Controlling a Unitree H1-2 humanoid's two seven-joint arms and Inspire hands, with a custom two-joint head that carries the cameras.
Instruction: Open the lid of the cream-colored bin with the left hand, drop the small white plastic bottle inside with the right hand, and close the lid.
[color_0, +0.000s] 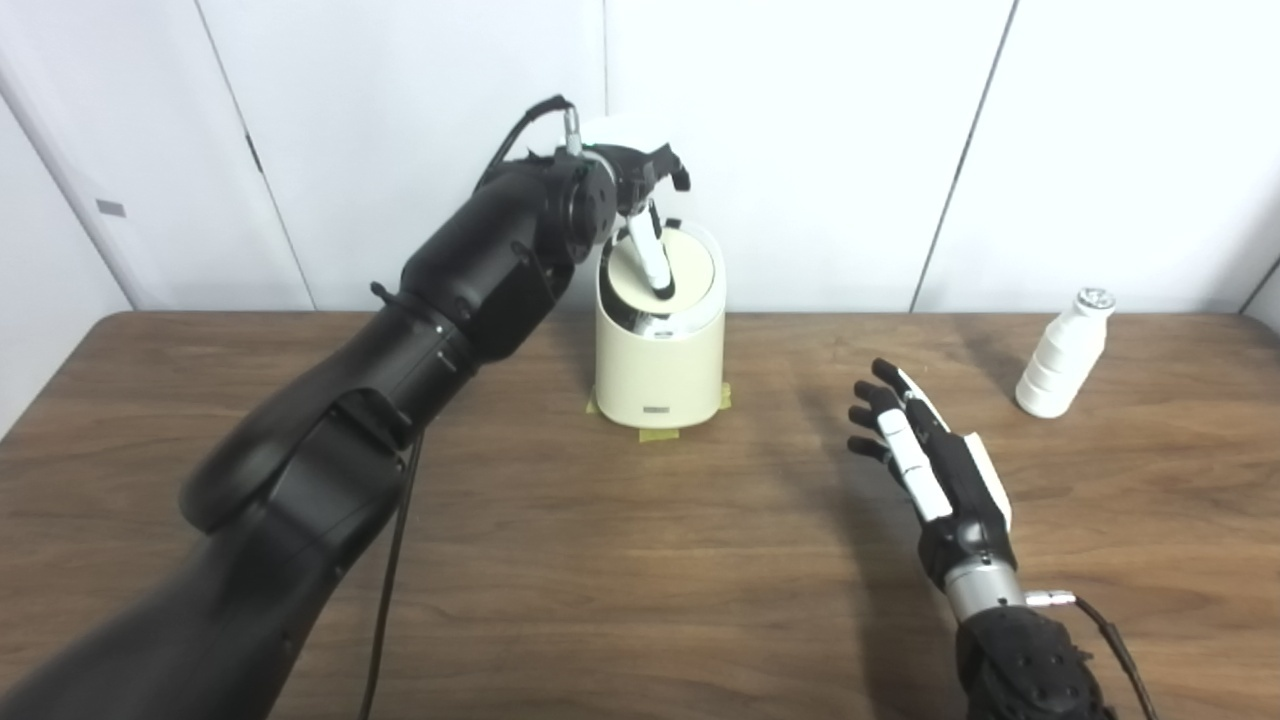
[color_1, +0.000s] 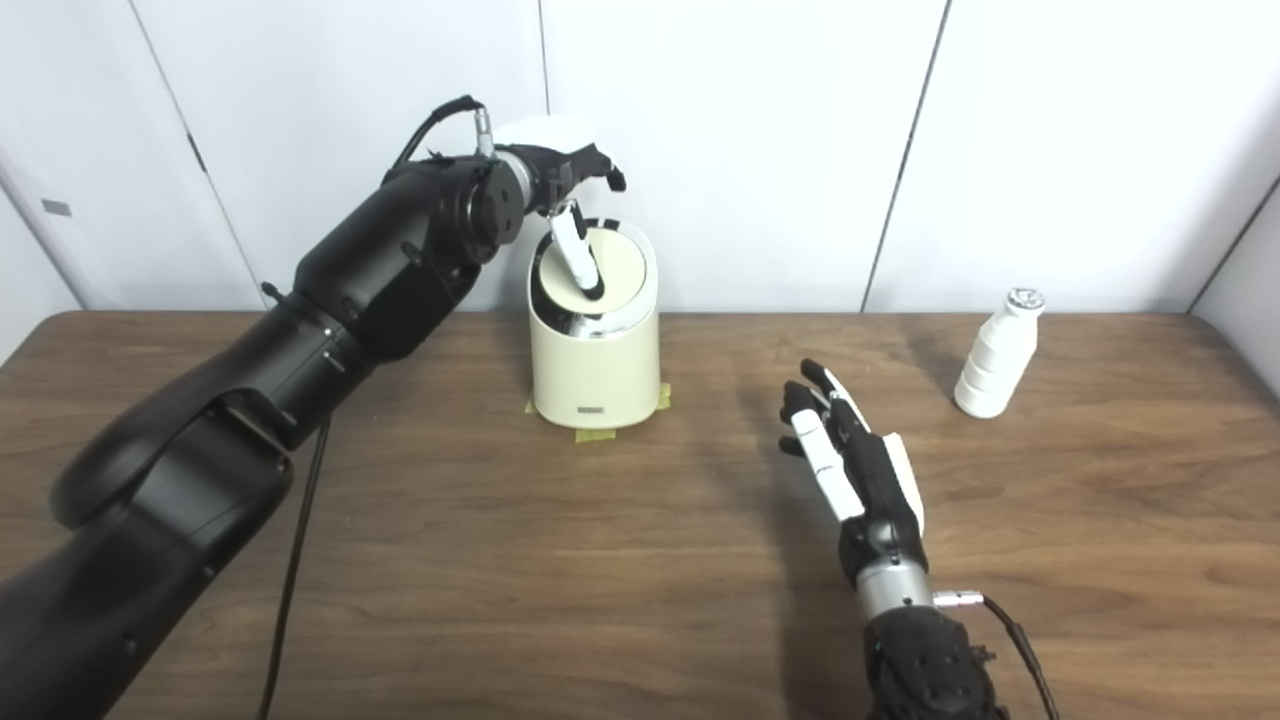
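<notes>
The cream-colored bin (color_0: 660, 370) stands at the back middle of the wooden table, taped down at its base. Its round lid (color_0: 680, 265) looks flat and closed. My left hand (color_0: 640, 185) hovers over the bin with one finger (color_0: 652, 262) pointing down onto the lid; it holds nothing. The small white plastic bottle (color_0: 1062, 355) stands upright at the back right, also in the right eye view (color_1: 995, 355). My right hand (color_0: 925, 455) is open and empty above the table, between bin and bottle, fingers stretched forward.
The wooden table (color_0: 640, 560) runs to a white panelled wall behind. Yellow tape (color_0: 660, 432) marks the bin's foot. A black cable (color_0: 385, 600) hangs from my left arm over the table's left part.
</notes>
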